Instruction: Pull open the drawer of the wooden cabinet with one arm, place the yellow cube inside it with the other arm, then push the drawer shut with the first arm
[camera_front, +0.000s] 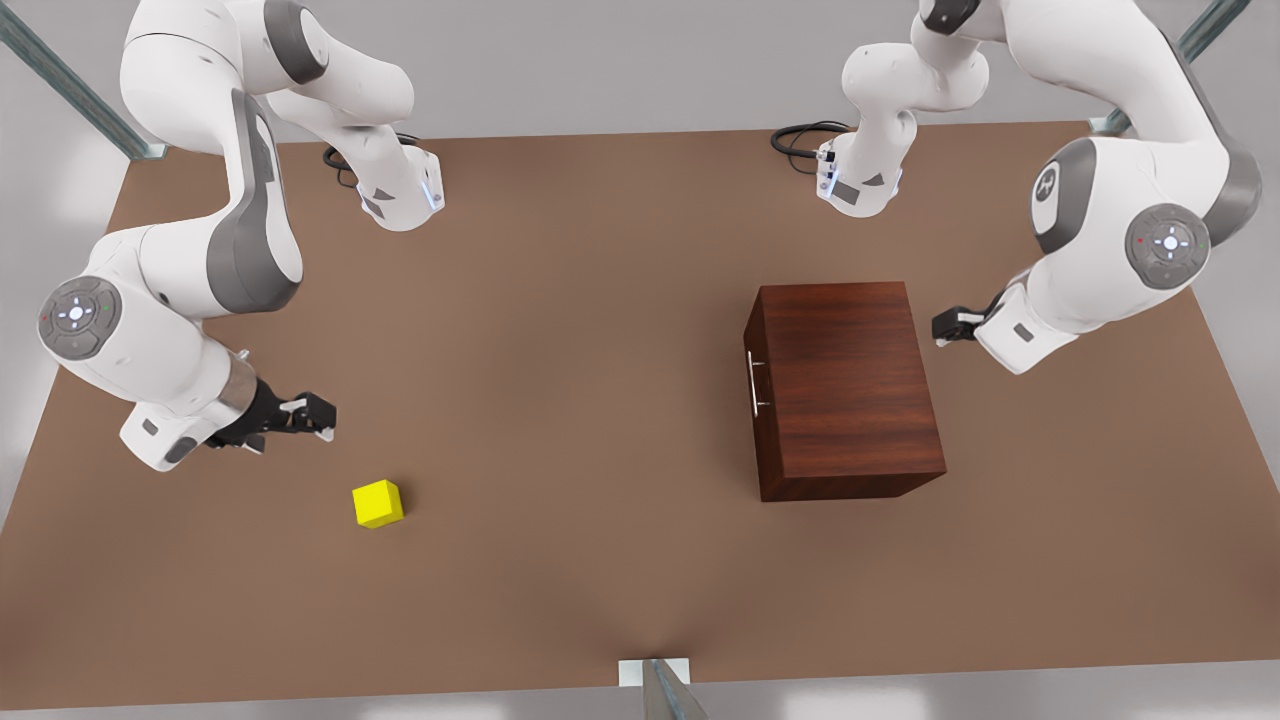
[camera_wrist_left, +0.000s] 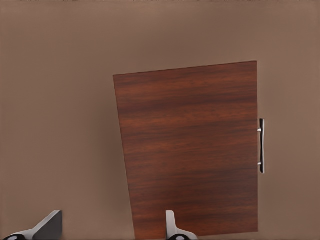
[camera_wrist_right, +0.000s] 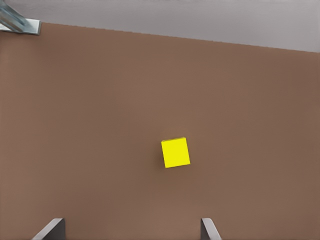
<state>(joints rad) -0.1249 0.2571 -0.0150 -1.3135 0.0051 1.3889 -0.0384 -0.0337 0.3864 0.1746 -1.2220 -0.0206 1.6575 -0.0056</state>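
Left hand (camera_front: 950, 328): fingers spread, holding nothing; it hangs just beside the wooden cabinet's rear, at the front view's right, on the side away from the handle.
Right hand (camera_front: 318, 418): fingers spread wide and empty, near the yellow cube at the front view's left, above the worktop.
Yellow cube (camera_wrist_right: 175, 152): sits alone on the worktop (camera_front: 560, 330), well apart from the cabinet. It looks small, rigid and light; flat parallel faces suit a pinch across two opposite sides, squared to the fingers so it does not twist.
Wooden cabinet (camera_wrist_left: 190, 150): big dark block on the worktop toward the front view's right; likely heavy enough to stay put under a gentle pull, though a jerk might slide it.
Drawer (camera_front: 756, 380): closed, front flush with the cabinet body; contents hidden, so I cannot tell whether anything lies inside.
Handle (camera_wrist_left: 261, 146): slim silver bar on the drawer front, stiff and probably slick; best pinched at mid-length and drawn straight outward.
Step in hand: opening not yet begun.
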